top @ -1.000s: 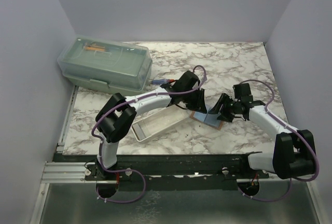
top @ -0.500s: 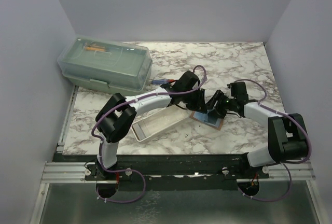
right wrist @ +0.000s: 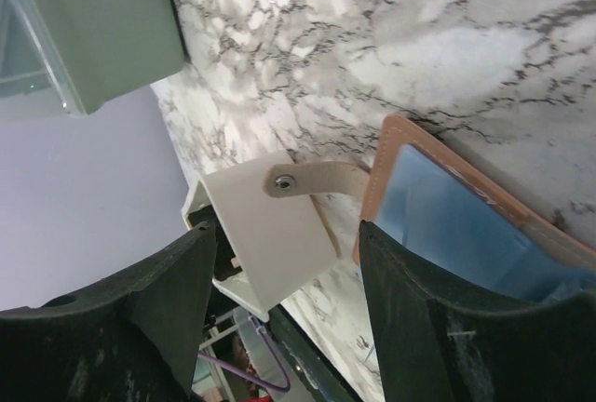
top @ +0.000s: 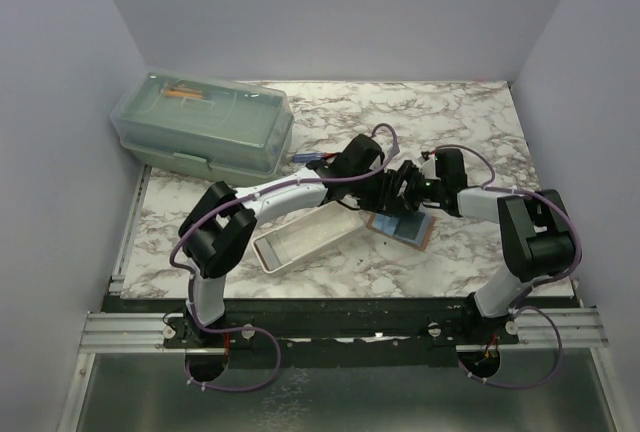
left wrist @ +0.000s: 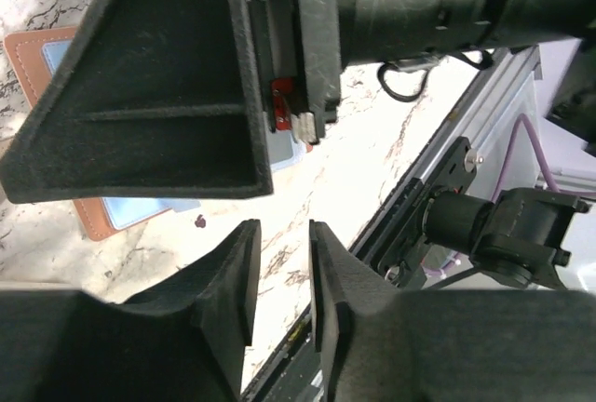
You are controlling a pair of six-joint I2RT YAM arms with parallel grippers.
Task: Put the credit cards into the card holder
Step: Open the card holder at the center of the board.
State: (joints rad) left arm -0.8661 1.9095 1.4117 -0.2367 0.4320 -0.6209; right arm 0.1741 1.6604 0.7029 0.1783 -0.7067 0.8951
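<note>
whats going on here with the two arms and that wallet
Both arms meet over the open card holder lying on the marble table, a blue card showing inside it. The right gripper hovers above it with jaws wide. The left gripper, close beside, is only slightly parted and holds nothing.

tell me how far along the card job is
Done: the card holder lies open with a blue-grey card on its inner face; whether the card sits in a pocket is unclear. In hand: nothing. The left gripper and right gripper hover over the holder, jaws apart and empty. Left: seat the card fully if needed, then probably fold the holder; its strap is unfastened.
</note>
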